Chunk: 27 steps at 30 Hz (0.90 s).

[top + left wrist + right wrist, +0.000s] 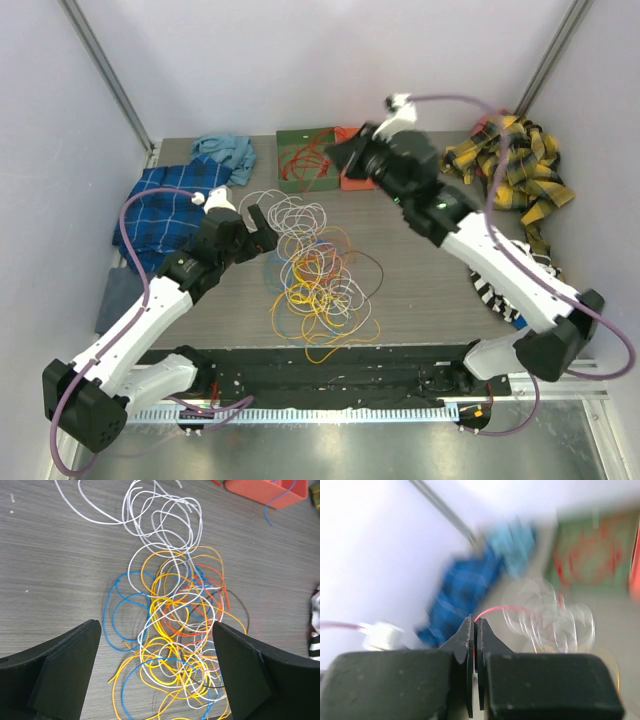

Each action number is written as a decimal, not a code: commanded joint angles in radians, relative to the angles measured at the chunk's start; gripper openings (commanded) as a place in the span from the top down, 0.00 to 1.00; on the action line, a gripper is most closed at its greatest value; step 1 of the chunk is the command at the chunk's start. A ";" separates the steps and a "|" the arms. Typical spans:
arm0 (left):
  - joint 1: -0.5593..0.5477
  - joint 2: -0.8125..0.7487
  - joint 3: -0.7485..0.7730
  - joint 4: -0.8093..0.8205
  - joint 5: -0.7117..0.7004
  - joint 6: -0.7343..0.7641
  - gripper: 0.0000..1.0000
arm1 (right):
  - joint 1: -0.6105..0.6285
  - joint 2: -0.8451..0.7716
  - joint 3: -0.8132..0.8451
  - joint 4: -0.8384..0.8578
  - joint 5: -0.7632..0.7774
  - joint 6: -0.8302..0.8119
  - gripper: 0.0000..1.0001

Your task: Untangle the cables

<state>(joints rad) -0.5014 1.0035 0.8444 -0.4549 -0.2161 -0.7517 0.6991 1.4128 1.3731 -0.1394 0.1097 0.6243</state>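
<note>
**Right pincer clamped on a red strand, left pincer spread over the tangle**

Far left on the table (420, 295) there is a blue plaid cloth (165, 215), with a light blue cloth (225, 152) behind it. Both are clear of the work.

The left pincer (156, 627) is spread wide with nothing between its fingers. It hovers well above the table at the left side of the pile and points across it, probably ready to pin or take a strand.

The cables (320, 280) lie mid-table in one tangle. White loops sit at the far end. Yellow, orange and blue ones, with some red, are knotted nearer the arms. One dark strand bows out on the right.

At the back is a green tray (283, 150) with red loops inside. An orange bin (357, 182) touches it on the right, and the left wrist view shows a blue strand in it. My guess is that freed wires get sorted here by colour.

The right pincer (474, 630) is raised over the back of the table near those containers. Its fingers are pressed together on a thin red cable (500, 609) that arcs out from the tips. Its wrist view is blurred, so I can't tell where the far end runs. It is likely held high to draw the strand free of the pile.

In the far right corner is a yellow plaid cloth (515, 165). A striped cloth (490, 290) lies under the right arm.
</note>
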 commanded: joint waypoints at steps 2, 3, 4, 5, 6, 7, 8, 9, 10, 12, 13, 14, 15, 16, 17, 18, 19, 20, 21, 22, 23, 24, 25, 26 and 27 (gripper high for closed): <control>0.000 0.001 0.054 0.103 0.040 0.000 0.00 | -0.004 -0.107 0.334 -0.117 0.099 -0.161 0.99; -0.002 0.004 0.067 0.110 0.044 -0.003 0.00 | -0.004 -0.109 0.363 -0.140 0.099 -0.166 0.99; -0.002 0.009 0.071 0.117 0.050 -0.005 0.00 | -0.004 -0.110 0.413 -0.150 0.102 -0.167 0.99; 0.000 0.012 0.077 0.136 0.053 -0.006 0.00 | -0.004 -0.117 0.434 -0.160 0.104 -0.173 0.99; -0.002 0.015 0.088 0.146 0.058 -0.008 0.00 | -0.004 -0.121 0.451 -0.173 0.104 -0.178 0.99; -0.002 0.014 0.093 0.156 0.063 -0.008 0.00 | -0.004 -0.126 0.475 -0.180 0.108 -0.181 0.99; 0.000 0.014 0.096 0.185 0.075 -0.008 0.00 | -0.003 -0.130 0.486 -0.184 0.111 -0.182 0.99; -0.002 0.011 0.091 0.208 0.086 -0.008 0.00 | -0.003 -0.138 0.497 -0.198 0.116 -0.187 0.99; -0.002 0.009 0.085 0.232 0.098 -0.006 0.00 | -0.004 -0.141 0.510 -0.206 0.119 -0.190 0.99; 0.000 0.013 0.067 0.339 0.174 0.002 0.00 | -0.004 -0.144 0.520 -0.222 0.123 -0.193 0.99; -0.005 0.020 0.059 0.385 0.204 -0.001 0.00 | -0.004 -0.147 0.520 -0.226 0.123 -0.195 0.99; -0.006 0.026 0.048 0.433 0.240 -0.005 0.00 | -0.004 -0.150 0.518 -0.229 0.127 -0.193 0.99; -0.020 0.043 0.027 0.532 0.268 -0.008 0.00 | -0.004 -0.152 0.514 -0.232 0.128 -0.193 0.99; -0.029 0.047 0.010 0.588 0.277 -0.017 0.00 | -0.004 -0.158 0.502 -0.232 0.128 -0.192 0.99; -0.038 0.050 -0.028 0.646 0.287 -0.023 0.00 | -0.004 -0.164 0.495 -0.232 0.131 -0.190 0.99; -0.057 0.052 -0.050 0.715 0.293 -0.031 0.00 | -0.003 -0.166 0.489 -0.232 0.134 -0.189 0.99; -0.065 0.053 -0.071 0.822 0.290 -0.035 0.00 | -0.004 -0.173 0.477 -0.233 0.137 -0.187 0.99; -0.071 0.050 -0.097 0.873 0.293 -0.040 0.00 | -0.003 -0.176 0.471 -0.235 0.140 -0.187 0.99; -0.080 0.050 -0.103 0.906 0.299 -0.038 0.00 | -0.003 -0.181 0.457 -0.236 0.142 -0.189 0.99; -0.083 0.044 -0.103 0.935 0.300 -0.037 0.00 | -0.003 -0.190 0.446 -0.238 0.145 -0.189 0.99; -0.085 0.041 -0.097 0.941 0.299 -0.023 0.00 | -0.003 -0.195 0.434 -0.241 0.151 -0.190 0.99; -0.088 0.041 -0.093 0.943 0.299 -0.017 0.00 | -0.004 -0.201 0.408 -0.243 0.156 -0.187 0.99; -0.086 0.037 -0.087 0.928 0.297 -0.009 0.00 | -0.004 -0.206 0.393 -0.243 0.162 -0.189 0.99; -0.086 0.037 -0.067 0.909 0.294 0.005 0.00 | -0.003 -0.209 0.379 -0.241 0.165 -0.187 0.99; -0.086 0.037 -0.056 0.883 0.291 0.012 0.00 | -0.003 -0.212 0.359 -0.239 0.171 -0.187 0.99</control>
<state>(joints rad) -0.5854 1.0592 0.7315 0.3080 0.0635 -0.7765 0.6979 1.2392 1.7767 -0.3939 0.2455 0.4496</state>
